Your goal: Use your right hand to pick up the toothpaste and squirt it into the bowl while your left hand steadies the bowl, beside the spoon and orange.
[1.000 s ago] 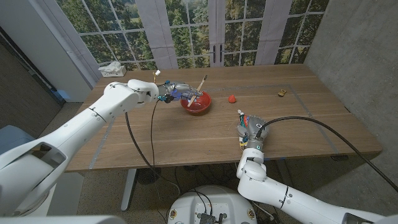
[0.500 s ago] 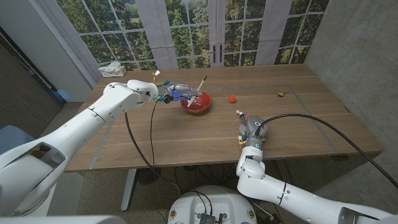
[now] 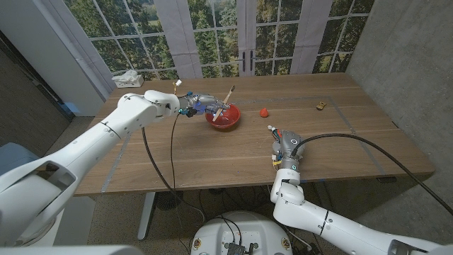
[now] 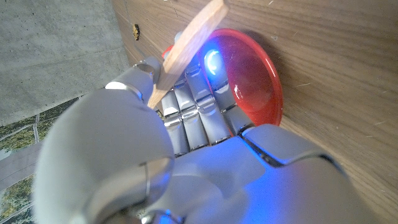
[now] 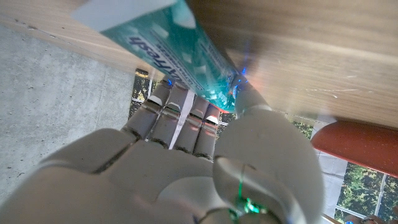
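I see the wooden table [image 3: 212, 152], plank-grained and matt, with broad bare wood between my two hands and along its near edge. The red bowl [image 3: 224, 117], round, glossy and shallow, sits left of centre, well in from every edge. My left hand [image 3: 199, 105] is above its left side, fingers nearly closed. A flat wooden spoon [image 3: 224, 102] is held in that hand over the bowl, handle tilted up. My right hand [image 3: 286, 145] stands near the front edge, clenched around the toothpaste [image 5: 174, 43], a teal soft tube with white lettering. The orange [image 3: 263, 111], small and round, lies right of the bowl, apart from it.
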{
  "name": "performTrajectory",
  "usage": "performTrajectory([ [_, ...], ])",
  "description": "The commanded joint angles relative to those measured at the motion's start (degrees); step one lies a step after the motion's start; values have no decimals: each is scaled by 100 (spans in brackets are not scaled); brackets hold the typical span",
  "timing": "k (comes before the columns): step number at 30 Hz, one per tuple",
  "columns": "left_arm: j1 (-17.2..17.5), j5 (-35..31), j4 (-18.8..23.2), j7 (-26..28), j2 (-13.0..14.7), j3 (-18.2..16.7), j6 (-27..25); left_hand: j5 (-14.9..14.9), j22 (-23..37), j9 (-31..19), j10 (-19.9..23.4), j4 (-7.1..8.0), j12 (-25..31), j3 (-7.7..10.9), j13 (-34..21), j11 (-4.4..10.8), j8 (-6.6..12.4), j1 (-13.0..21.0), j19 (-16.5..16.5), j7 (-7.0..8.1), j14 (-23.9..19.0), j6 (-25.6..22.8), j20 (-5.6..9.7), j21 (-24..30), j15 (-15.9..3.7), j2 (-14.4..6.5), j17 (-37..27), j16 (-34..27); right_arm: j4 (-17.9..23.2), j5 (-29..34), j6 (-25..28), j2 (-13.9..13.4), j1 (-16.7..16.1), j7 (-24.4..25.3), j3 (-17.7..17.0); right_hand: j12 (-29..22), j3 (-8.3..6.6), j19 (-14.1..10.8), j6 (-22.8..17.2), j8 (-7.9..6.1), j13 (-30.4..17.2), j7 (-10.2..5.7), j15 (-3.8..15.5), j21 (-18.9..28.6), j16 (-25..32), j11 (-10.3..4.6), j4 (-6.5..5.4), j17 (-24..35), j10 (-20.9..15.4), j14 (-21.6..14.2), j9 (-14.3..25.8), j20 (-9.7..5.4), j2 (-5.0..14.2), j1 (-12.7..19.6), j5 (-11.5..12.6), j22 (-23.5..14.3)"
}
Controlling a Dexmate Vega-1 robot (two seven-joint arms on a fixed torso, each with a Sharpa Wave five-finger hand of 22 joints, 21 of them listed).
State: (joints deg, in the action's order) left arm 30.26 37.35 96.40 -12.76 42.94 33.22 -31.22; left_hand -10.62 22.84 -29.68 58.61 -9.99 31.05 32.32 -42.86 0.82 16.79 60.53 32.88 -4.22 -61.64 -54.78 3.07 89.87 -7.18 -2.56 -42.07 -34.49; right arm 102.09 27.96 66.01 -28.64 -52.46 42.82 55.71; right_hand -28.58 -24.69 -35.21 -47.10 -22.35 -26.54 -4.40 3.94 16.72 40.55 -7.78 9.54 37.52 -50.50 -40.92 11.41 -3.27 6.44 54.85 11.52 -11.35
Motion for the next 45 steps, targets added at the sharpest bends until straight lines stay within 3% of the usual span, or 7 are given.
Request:
performTrajectory([
  [1,-47,-27,-101,-96,-22,30,60,-52,-1,-15,971,-11,-22,26,-17,920,-25,617,-48,-52,-290,-116,565,24,-588,-673,-32,-38,-107,166,-625,114,-289,645,-375,-128,-57,-78,-625,-80,-141,-344,891,58,-13,-290,27,47,-456,-118,10,-97,52,102,43,-13],
  [21,-108,-62,-110,-199,-40,84,39,-54,-38,-38,988,-8,-58,20,-24,905,-60,616,-62,-64,-285,-135,565,26,-588,-678,-21,-29,-67,460,-1041,212,-600,1254,-865,-136,-68,-73,-558,-50,-258,-375,881,91,-129,-347,32,64,-361,-127,18,-94,-7,135,51,-17],
  [45,-294,-144,-21,-348,-106,313,-265,-57,-74,-45,993,-13,-89,15,-48,902,-109,621,-58,-72,-292,-147,547,33,-593,-674,-20,-29,184,964,-1450,-214,-825,1378,-1162,-162,-68,-119,-562,-46,-378,-388,893,155,-201,-361,18,120,-340,-178,27,-138,-18,161,59,-24],
])
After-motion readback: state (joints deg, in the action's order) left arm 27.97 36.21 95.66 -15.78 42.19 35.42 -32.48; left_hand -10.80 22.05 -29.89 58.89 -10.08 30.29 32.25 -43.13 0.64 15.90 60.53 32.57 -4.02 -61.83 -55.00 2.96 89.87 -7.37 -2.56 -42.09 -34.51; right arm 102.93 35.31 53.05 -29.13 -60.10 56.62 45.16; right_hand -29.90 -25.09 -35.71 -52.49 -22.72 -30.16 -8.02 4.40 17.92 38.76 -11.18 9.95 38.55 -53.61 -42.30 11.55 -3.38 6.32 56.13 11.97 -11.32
